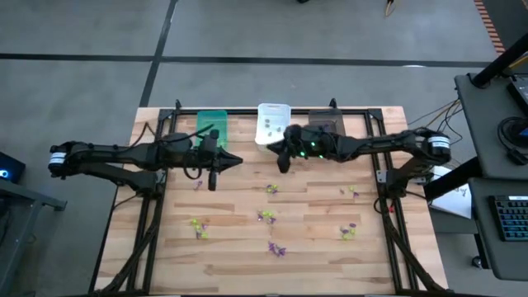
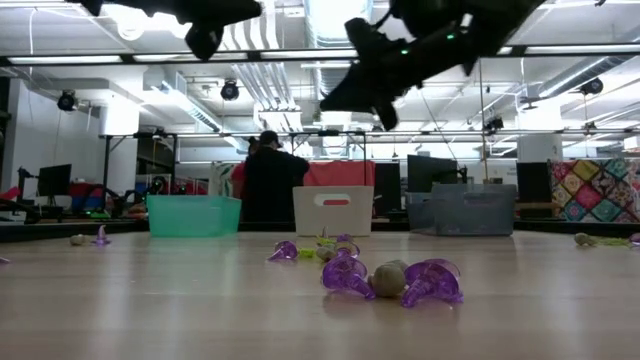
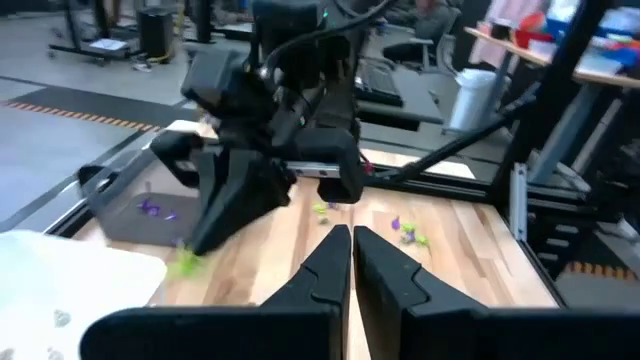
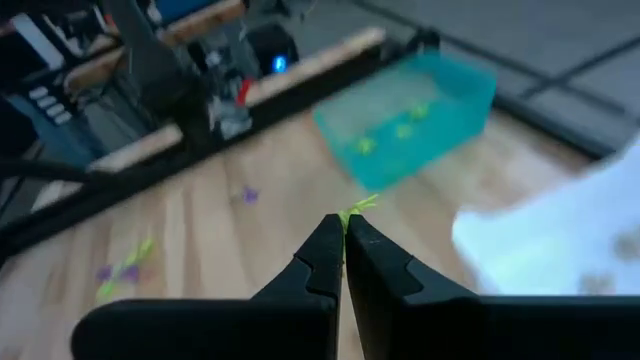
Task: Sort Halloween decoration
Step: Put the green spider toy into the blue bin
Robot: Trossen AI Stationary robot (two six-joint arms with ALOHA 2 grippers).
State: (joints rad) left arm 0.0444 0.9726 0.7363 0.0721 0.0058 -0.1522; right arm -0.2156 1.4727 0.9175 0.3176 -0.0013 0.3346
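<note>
In the low view both arms are cut off by the top edge, so neither gripper can be followed to its wrist there. The white bin (image 4: 560,235) is a blurred pale patch in the right wrist view, cut off by the picture's edge. A yellow-green trinket (image 4: 355,211) at the right gripper (image 4: 343,238) tips is too smeared to make out, perhaps pinched. The trinkets inside the green bin (image 4: 410,115) are mere specks.
</note>
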